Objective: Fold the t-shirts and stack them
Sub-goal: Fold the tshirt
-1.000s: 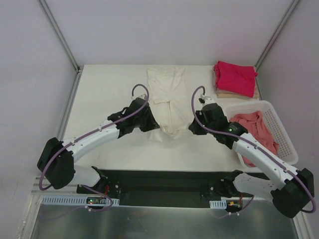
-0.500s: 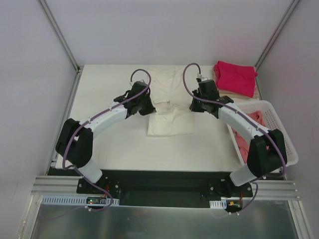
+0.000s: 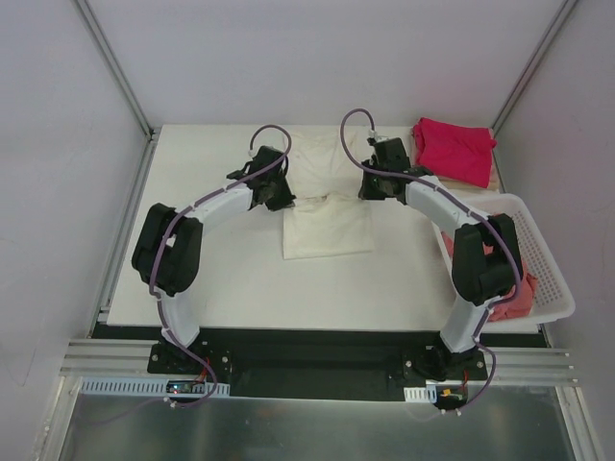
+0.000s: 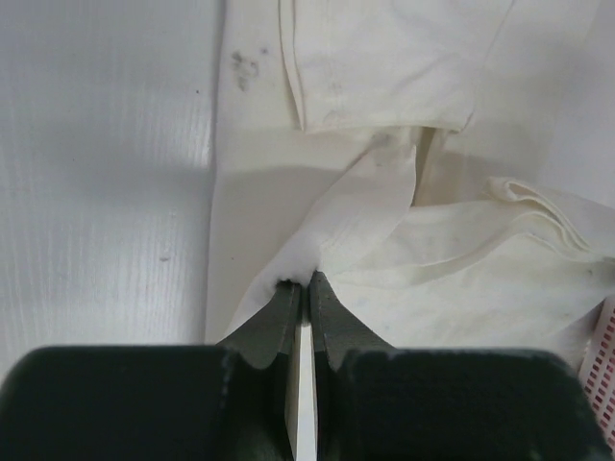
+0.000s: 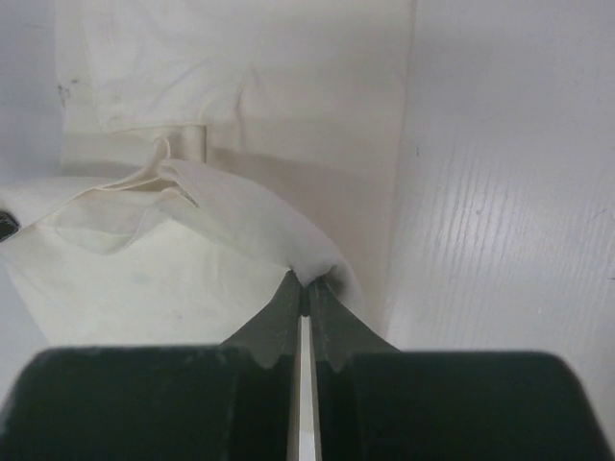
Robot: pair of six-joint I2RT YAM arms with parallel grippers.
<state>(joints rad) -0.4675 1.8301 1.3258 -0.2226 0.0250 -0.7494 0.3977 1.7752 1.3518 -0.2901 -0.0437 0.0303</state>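
The cream t-shirt [image 3: 327,229] lies mid-table, its near half folded over toward the far side. My left gripper [image 3: 279,198] is shut on a pinch of its cloth [image 4: 327,240], with the pinch at the fingertips [image 4: 307,280]. My right gripper [image 3: 371,188] is likewise shut on a raised fold of the same shirt [image 5: 240,216], just in front of its fingertips [image 5: 306,284]. A folded magenta-red t-shirt [image 3: 452,149] rests at the far right on a tan one [image 3: 494,180]. A salmon-pink t-shirt [image 3: 515,296] lies in the basket.
The white slotted basket [image 3: 553,279] stands along the right edge, close under my right arm. Metal frame posts rise at the table's far corners. Bare white table lies left of the cream shirt and in front of it.
Both grippers have carried the cream shirt's near hem away from the bases toward the far side, doubling the shirt over itself. Both arms now reach much farther out.
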